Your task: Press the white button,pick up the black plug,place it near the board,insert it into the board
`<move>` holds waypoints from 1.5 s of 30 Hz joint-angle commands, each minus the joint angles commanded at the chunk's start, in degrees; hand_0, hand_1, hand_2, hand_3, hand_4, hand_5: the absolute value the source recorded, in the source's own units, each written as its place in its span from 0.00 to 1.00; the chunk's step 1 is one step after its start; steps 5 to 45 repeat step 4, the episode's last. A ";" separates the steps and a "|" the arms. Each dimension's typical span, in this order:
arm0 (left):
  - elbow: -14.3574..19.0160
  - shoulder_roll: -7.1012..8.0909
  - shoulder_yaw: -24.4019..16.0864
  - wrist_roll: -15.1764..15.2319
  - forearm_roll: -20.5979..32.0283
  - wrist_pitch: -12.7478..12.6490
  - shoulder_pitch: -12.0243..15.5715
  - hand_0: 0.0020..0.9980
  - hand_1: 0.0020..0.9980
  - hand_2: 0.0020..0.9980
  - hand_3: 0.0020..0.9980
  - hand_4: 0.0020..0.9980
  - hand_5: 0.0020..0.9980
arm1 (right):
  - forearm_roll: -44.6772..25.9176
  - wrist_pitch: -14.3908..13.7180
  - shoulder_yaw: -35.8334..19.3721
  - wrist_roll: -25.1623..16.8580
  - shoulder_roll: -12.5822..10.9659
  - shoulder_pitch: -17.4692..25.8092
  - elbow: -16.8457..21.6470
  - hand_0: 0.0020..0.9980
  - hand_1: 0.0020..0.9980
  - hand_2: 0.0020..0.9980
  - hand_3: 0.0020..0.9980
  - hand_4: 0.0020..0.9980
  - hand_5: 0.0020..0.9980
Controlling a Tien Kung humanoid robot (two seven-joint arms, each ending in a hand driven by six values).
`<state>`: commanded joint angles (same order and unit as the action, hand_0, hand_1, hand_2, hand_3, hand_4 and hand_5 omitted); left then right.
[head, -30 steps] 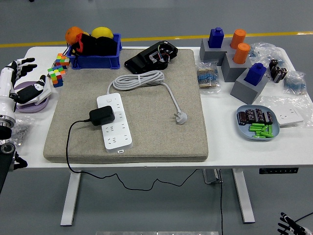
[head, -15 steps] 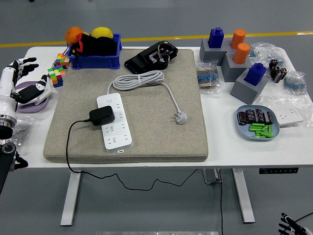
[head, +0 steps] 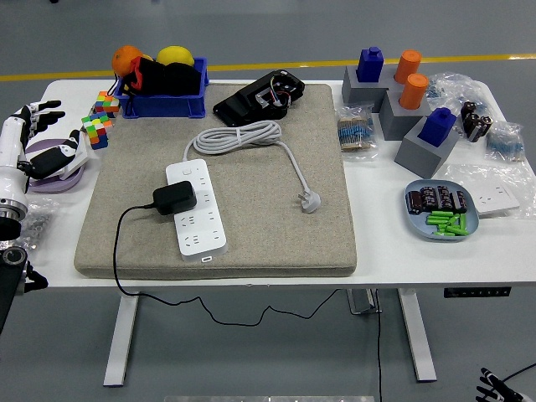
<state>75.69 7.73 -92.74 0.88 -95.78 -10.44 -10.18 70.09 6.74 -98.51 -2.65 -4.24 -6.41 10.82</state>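
The black plug [head: 174, 198] sits pushed into the white board [head: 196, 208] on the grey mat [head: 218, 176], at the left side of the strip, its black cord [head: 126, 243] trailing off the near edge of the mat and dropping below the surface [head: 419, 251]; the white button [head: 206, 259] looks to be the small mark on the strip's near end, though it is too small to be sure of.

The left hand [head: 33, 138] hangs at the far left edge, over the purple dish [head: 52, 176], well apart from the strip; its fingers [head: 46, 107] are spread and loose, holding nothing, touching nothing that I can make out; the right hand [head: 494, 387] shows only as dark fingertips at the bottom right corner, below the surface, and I cannot tell how it is set.

Here is where it could slip: the reach from that left edge to the strip passes close by the colour cubes [head: 99, 121] and the dish, so a low sweep could knock them; a press on the button at the strip's near end could push the light strip along the mat instead of clicking, nothing is bracing it; a pull on the plug could lift the whole strip with it if the pins grip tight; the trailing cord could catch on the mat's edge and drag the plug off line when it is set down; and the strip's own white cable [head: 243, 136] lies coiled just beyond, with its white plug [head: 311, 201] out to the right, ready to tangle.
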 joint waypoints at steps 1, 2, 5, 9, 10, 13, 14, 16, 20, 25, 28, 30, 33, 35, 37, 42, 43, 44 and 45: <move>0.08 -0.03 -0.03 0.04 0.01 -0.01 0.13 0.80 0.76 0.71 0.75 0.68 0.00 | 0.01 -0.02 -0.10 0.01 0.05 0.03 0.02 0.77 0.70 0.69 0.66 0.73 0.49; 0.10 -0.04 -0.06 0.05 0.01 -0.02 0.22 0.80 0.76 0.71 0.75 0.68 0.00 | 0.01 -0.05 -0.13 0.01 0.06 0.04 0.04 0.77 0.70 0.69 0.66 0.73 0.50; 0.08 -0.04 -0.11 -0.01 -0.06 0.00 0.39 0.80 0.76 0.71 0.75 0.68 0.00 | 0.07 -0.12 -0.33 0.01 0.05 0.02 0.07 0.77 0.70 0.69 0.66 0.73 0.50; 0.08 -0.04 -0.11 -0.01 -0.06 0.00 0.39 0.80 0.76 0.71 0.75 0.68 0.00 | 0.07 -0.12 -0.33 0.01 0.05 0.02 0.07 0.77 0.70 0.69 0.66 0.73 0.50; 0.08 -0.04 -0.11 -0.01 -0.06 0.00 0.39 0.80 0.76 0.71 0.75 0.68 0.00 | 0.07 -0.12 -0.33 0.01 0.05 0.02 0.07 0.77 0.70 0.69 0.66 0.73 0.50; 0.08 -0.04 -0.11 -0.01 -0.06 0.00 0.39 0.80 0.76 0.71 0.75 0.68 0.00 | 0.07 -0.12 -0.33 0.01 0.05 0.02 0.07 0.77 0.70 0.69 0.66 0.73 0.50; 0.08 -0.04 -0.11 -0.01 -0.06 0.00 0.39 0.80 0.76 0.71 0.75 0.68 0.00 | 0.07 -0.12 -0.33 0.01 0.05 0.02 0.07 0.77 0.70 0.69 0.66 0.73 0.50; 0.08 -0.04 -0.11 -0.01 -0.06 0.00 0.39 0.80 0.76 0.71 0.75 0.68 0.00 | 0.07 -0.12 -0.33 0.01 0.05 0.02 0.07 0.77 0.70 0.69 0.66 0.73 0.50; 0.08 -0.04 -0.11 -0.01 -0.06 0.00 0.39 0.80 0.76 0.71 0.75 0.68 0.00 | 0.07 -0.12 -0.33 0.01 0.05 0.02 0.07 0.77 0.70 0.69 0.66 0.73 0.50; 0.08 -0.04 -0.11 -0.01 -0.06 0.00 0.39 0.80 0.76 0.71 0.75 0.68 0.00 | 0.07 -0.12 -0.33 0.01 0.05 0.02 0.07 0.77 0.70 0.69 0.66 0.73 0.50; 0.08 -0.04 -0.11 -0.01 -0.06 0.00 0.39 0.80 0.76 0.71 0.75 0.68 0.00 | 0.07 -0.12 -0.33 0.01 0.05 0.02 0.07 0.77 0.70 0.69 0.66 0.73 0.50; 0.08 -0.04 -0.11 -0.01 -0.06 0.00 0.39 0.80 0.76 0.71 0.75 0.68 0.00 | 0.07 -0.12 -0.33 0.01 0.05 0.02 0.07 0.77 0.70 0.69 0.66 0.73 0.50; 0.08 -0.04 -0.11 -0.01 -0.06 0.00 0.39 0.80 0.76 0.71 0.75 0.68 0.00 | 0.07 -0.12 -0.33 0.01 0.05 0.02 0.07 0.77 0.70 0.69 0.66 0.73 0.50; 0.08 -0.04 -0.11 -0.01 -0.06 0.00 0.39 0.80 0.76 0.71 0.75 0.68 0.00 | 0.07 -0.12 -0.33 0.01 0.05 0.02 0.07 0.77 0.70 0.69 0.66 0.73 0.50; 0.08 -0.04 -0.11 -0.01 -0.06 0.00 0.39 0.80 0.76 0.71 0.75 0.68 0.00 | 0.07 -0.12 -0.33 0.01 0.05 0.02 0.07 0.77 0.70 0.69 0.66 0.73 0.50; 0.08 -0.04 -0.11 -0.01 -0.06 0.00 0.39 0.80 0.76 0.71 0.75 0.68 0.00 | 0.07 -0.12 -0.33 0.01 0.05 0.02 0.07 0.77 0.70 0.69 0.66 0.73 0.50; 0.08 -0.04 -0.11 -0.01 -0.06 0.00 0.39 0.80 0.76 0.71 0.75 0.68 0.00 | 0.07 -0.12 -0.33 0.01 0.05 0.02 0.07 0.77 0.70 0.69 0.66 0.73 0.50; 0.08 -0.04 -0.11 -0.01 -0.06 0.00 0.39 0.80 0.76 0.71 0.75 0.68 0.00 | 0.07 -0.12 -0.33 0.01 0.05 0.02 0.07 0.77 0.70 0.69 0.66 0.73 0.50; 0.08 -0.04 -0.11 -0.01 -0.06 0.00 0.39 0.80 0.76 0.71 0.75 0.68 0.00 | 0.07 -0.12 -0.33 0.01 0.05 0.02 0.07 0.77 0.70 0.69 0.66 0.73 0.50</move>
